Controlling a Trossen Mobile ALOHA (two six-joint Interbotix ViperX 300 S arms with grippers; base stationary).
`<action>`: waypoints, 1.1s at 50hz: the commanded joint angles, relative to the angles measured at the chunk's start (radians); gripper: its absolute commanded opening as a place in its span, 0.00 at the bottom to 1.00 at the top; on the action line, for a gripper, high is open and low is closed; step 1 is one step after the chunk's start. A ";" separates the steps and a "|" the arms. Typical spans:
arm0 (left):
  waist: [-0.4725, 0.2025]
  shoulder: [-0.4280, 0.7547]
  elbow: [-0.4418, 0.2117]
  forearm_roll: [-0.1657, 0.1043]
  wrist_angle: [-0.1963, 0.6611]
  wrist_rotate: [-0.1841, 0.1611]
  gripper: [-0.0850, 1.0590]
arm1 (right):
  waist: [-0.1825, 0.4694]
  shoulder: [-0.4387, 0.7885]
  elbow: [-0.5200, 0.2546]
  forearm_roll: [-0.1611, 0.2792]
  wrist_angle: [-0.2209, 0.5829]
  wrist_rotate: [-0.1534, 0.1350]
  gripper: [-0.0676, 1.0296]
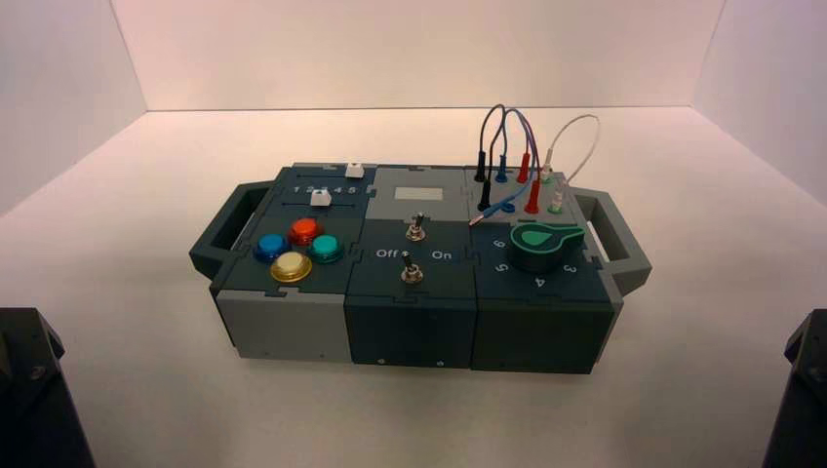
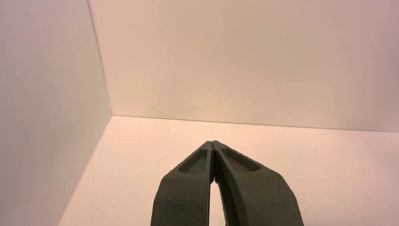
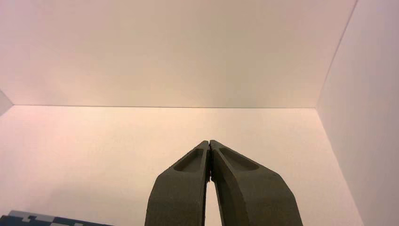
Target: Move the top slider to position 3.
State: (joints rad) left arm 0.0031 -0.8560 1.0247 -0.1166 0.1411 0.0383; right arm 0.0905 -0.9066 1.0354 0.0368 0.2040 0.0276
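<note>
Top slider [image 1: 354, 171], small, white, seemingly squarish; left [image 2: 213, 143] and right grippers [image 3: 210, 143] closed, empty

Bright, warm, diffuse light; soft, faint shadows around the box [image 1: 412, 322]; its source perhaps overhead.

High camera looks down from behind; wrist cameras face forward; all share walls [image 1: 419, 54].

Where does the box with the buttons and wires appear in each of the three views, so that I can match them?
High view: the box sits in the middle.
Left wrist view: not in it.
Right wrist view: only a dark edge, in the bottom left corner of the picture.
Shared landmark: the line where the back wall meets the pale floor crosses all three.
</note>
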 commanded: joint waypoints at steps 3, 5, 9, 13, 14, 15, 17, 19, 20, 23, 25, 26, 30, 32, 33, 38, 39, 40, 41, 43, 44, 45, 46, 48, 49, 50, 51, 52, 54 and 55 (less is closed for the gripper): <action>0.005 -0.002 -0.026 0.002 -0.005 0.005 0.05 | -0.008 0.000 -0.034 0.000 -0.003 0.000 0.04; 0.005 -0.003 -0.026 0.002 -0.003 0.005 0.05 | -0.008 0.000 -0.034 0.000 -0.003 0.000 0.04; 0.005 -0.009 -0.023 0.002 -0.002 0.005 0.05 | -0.008 0.003 -0.031 0.000 -0.003 0.000 0.04; 0.005 -0.011 -0.023 0.002 -0.002 0.005 0.05 | -0.008 0.005 -0.034 0.000 -0.003 0.000 0.04; 0.005 -0.012 -0.026 0.002 0.003 0.005 0.05 | -0.008 0.005 -0.035 0.000 -0.003 0.000 0.04; 0.005 -0.012 -0.026 0.002 0.003 0.005 0.05 | -0.008 0.005 -0.035 0.000 -0.003 0.002 0.04; 0.005 -0.011 -0.026 0.002 0.006 0.005 0.05 | -0.008 0.006 -0.037 0.002 -0.003 0.002 0.04; 0.005 -0.012 -0.026 0.002 0.008 0.005 0.05 | -0.008 0.008 -0.035 0.003 -0.003 0.003 0.04; 0.005 -0.011 -0.025 0.002 0.008 0.005 0.05 | -0.006 0.008 -0.034 0.003 -0.003 0.002 0.04; 0.005 -0.002 -0.026 0.002 0.020 0.005 0.05 | -0.005 0.012 -0.031 0.009 -0.002 0.003 0.04; 0.003 0.018 -0.038 0.002 0.052 0.003 0.05 | 0.000 0.020 -0.035 0.015 0.008 0.005 0.04; 0.000 0.029 -0.048 0.000 0.071 0.002 0.05 | 0.002 0.026 -0.037 0.017 0.015 0.005 0.04; -0.005 0.041 -0.060 0.000 0.103 0.002 0.05 | 0.006 0.032 -0.041 0.021 0.026 0.006 0.04; -0.031 0.100 -0.087 -0.002 0.181 0.002 0.05 | 0.031 0.057 -0.057 0.029 0.057 0.006 0.04; -0.046 0.121 -0.098 -0.002 0.210 0.002 0.05 | 0.037 0.061 -0.058 0.031 0.061 0.006 0.04; -0.103 0.189 -0.137 -0.002 0.298 0.002 0.05 | 0.077 0.077 -0.069 0.035 0.077 0.006 0.04; -0.107 0.195 -0.141 -0.002 0.305 0.002 0.05 | 0.083 0.078 -0.069 0.035 0.078 0.006 0.04; -0.120 0.207 -0.147 -0.002 0.322 0.000 0.05 | 0.094 0.080 -0.069 0.035 0.080 0.006 0.04; -0.126 0.213 -0.152 -0.002 0.331 0.002 0.05 | 0.098 0.080 -0.071 0.037 0.083 0.006 0.04; -0.152 0.242 -0.169 -0.002 0.368 0.002 0.05 | 0.126 0.083 -0.072 0.037 0.092 0.006 0.04; -0.163 0.252 -0.173 -0.002 0.382 0.002 0.05 | 0.137 0.084 -0.072 0.040 0.097 0.006 0.04; -0.175 0.259 -0.176 -0.002 0.394 0.002 0.05 | 0.146 0.084 -0.072 0.041 0.101 0.006 0.04; -0.184 0.267 -0.181 -0.002 0.407 0.002 0.05 | 0.153 0.086 -0.074 0.043 0.106 0.006 0.04; -0.196 0.282 -0.186 -0.002 0.428 0.002 0.05 | 0.170 0.091 -0.075 0.048 0.115 0.006 0.04; -0.202 0.288 -0.186 -0.002 0.440 0.002 0.05 | 0.181 0.092 -0.077 0.049 0.120 0.006 0.04; -0.206 0.291 -0.186 -0.002 0.445 0.002 0.05 | 0.190 0.095 -0.078 0.054 0.123 0.006 0.04; -0.210 0.299 -0.187 -0.002 0.462 0.002 0.05 | 0.201 0.097 -0.080 0.058 0.127 0.008 0.04; -0.210 0.299 -0.187 -0.002 0.462 0.002 0.05 | 0.201 0.097 -0.080 0.058 0.127 0.008 0.04; -0.212 0.307 -0.186 -0.002 0.479 0.002 0.05 | 0.216 0.101 -0.081 0.066 0.133 0.009 0.04; -0.213 0.310 -0.184 -0.002 0.488 0.002 0.05 | 0.229 0.104 -0.081 0.074 0.138 0.009 0.04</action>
State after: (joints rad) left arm -0.2071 -0.5522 0.8698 -0.1181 0.6013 0.0368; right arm 0.2915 -0.8099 0.9894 0.0905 0.3344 0.0322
